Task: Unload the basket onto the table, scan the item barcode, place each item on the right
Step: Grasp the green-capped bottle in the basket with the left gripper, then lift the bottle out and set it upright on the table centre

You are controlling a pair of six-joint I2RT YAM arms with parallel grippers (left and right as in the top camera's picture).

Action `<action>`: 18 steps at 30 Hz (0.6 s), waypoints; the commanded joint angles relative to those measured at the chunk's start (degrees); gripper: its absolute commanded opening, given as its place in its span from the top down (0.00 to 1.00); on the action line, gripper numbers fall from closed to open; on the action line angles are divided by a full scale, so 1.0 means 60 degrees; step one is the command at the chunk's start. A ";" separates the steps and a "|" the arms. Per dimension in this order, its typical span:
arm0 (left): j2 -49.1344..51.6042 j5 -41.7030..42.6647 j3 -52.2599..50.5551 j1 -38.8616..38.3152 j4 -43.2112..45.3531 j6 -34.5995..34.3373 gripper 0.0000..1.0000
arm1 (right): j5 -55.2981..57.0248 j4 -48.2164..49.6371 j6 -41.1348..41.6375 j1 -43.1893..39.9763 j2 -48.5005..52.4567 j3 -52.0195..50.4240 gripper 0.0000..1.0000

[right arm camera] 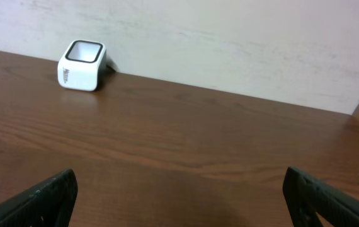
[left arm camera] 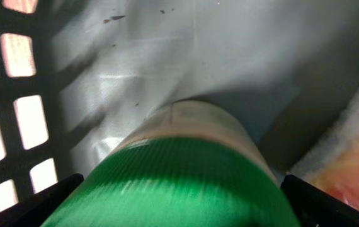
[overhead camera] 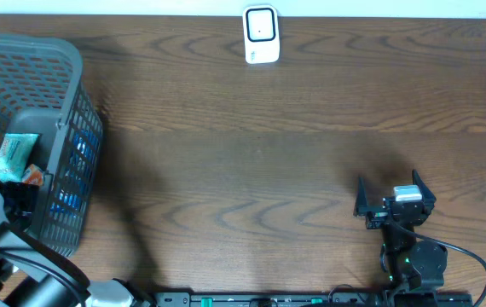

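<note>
Dark wood-grain surface [overhead camera: 251, 153], off-white wall [right arm camera: 242, 38] behind it; grey mesh basket [overhead camera: 66, 60] at the left edge. Item [left arm camera: 186, 145] lies inside the basket, seen close and blurred in the left wrist view: a rounded cylinder shape, ribbed bright green body, cream end pointing away from the camera, no label, barcode or print readable on it. Left fingers [left arm camera: 34, 211] are spread wide, one on each side of the green body; can't tell if the pads touch it. Pale orange wrapper just beside the item on the right. Overhead also shows a teal packet [overhead camera: 13, 153] and an orange packet [overhead camera: 31, 175] in the basket. White scanner [overhead camera: 261, 35] upright at the far edge centre, pale window with a dark rim; small dark marking on its side, too small to read. Right fingers [right arm camera: 41, 205] near the front right, spread wide, nothing between them, well apart from scanner and basket
</note>
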 commanded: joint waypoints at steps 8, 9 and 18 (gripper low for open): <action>0.0262 -0.0062 0.0142 0.0022 -0.0076 0.0025 0.44 | 0.0047 -0.0044 0.0102 -0.0011 -0.0051 -0.0011 0.01; 0.0197 -0.0062 0.0229 0.0022 -0.0171 0.0025 0.46 | 0.0047 -0.0044 0.0102 -0.0011 -0.0051 -0.0011 0.01; -0.1916 -0.0015 0.2259 0.0015 -0.1778 0.0022 0.46 | 0.0047 -0.0047 0.0106 -0.0011 -0.0051 -0.0011 0.01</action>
